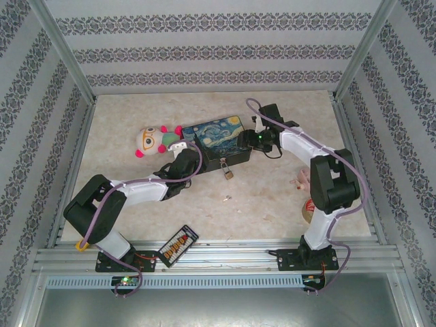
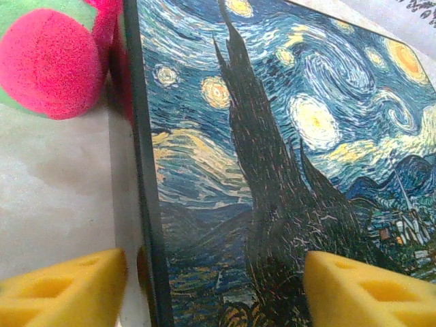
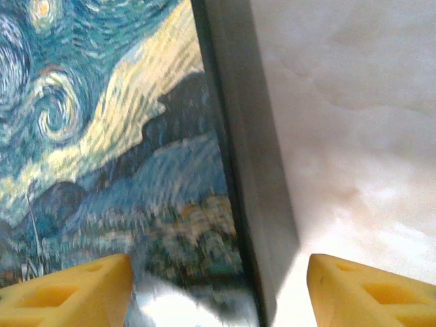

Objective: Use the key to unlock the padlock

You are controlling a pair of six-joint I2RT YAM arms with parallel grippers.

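Observation:
The tiny brass padlock (image 1: 229, 174) hangs at the front latch of the Starry-Night tin box (image 1: 219, 136). A small pale speck on the table in front of it looks like the key (image 1: 225, 198). My left gripper (image 1: 191, 152) is at the box's left edge. Seen from the left wrist, it (image 2: 218, 293) is open, its yellow fingertips (image 2: 65, 289) straddling the box's edge (image 2: 146, 225). My right gripper (image 1: 254, 140) is at the box's right edge. From the right wrist it (image 3: 219, 293) is open too, one pad over the lid (image 3: 122, 170) and the other over bare table.
A plush doll (image 1: 151, 140) with glasses and pink feet (image 2: 48, 61) lies against the box's left side. A small abacus (image 1: 178, 245) sits by the near rail. A tape roll (image 1: 308, 212) and a pink item (image 1: 300, 180) lie by the right arm. Walls enclose the table.

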